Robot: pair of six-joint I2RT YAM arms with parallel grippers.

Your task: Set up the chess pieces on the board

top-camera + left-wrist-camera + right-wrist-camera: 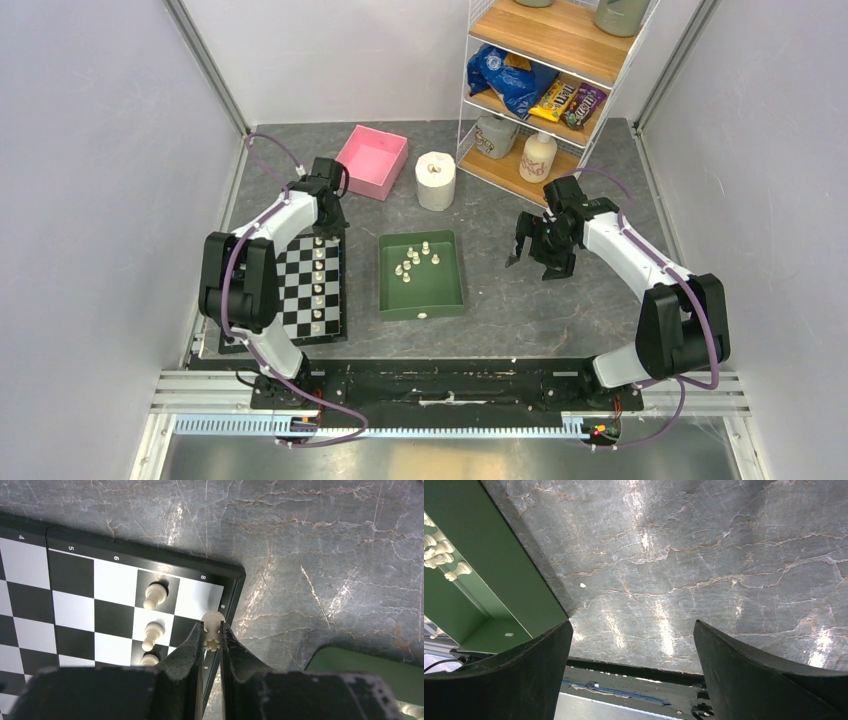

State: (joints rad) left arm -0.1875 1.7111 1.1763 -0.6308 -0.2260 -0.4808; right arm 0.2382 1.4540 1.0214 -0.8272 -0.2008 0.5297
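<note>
Left hand [213,626] at the board [300,290] corner, gripping one piece.
Counter [520,300] carries board and green tray [440,292]; right hand [632,623] spread wide, empty, above counter beside tray; left hand clenched on cream piece [214,616] over the corner rim; other chess pieces [318,280] in one file on board, more in tray.

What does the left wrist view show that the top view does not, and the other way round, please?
Only the left wrist view: a white chess piece pinched in the left jaws at a corner of the board, and the numbers printed on its border. Only the top view: the pink box, the paper roll, the shelf and the right arm. Both: the board, pawns standing on it, the grey table and the green tray, just a corner of it in the wrist view.
</note>
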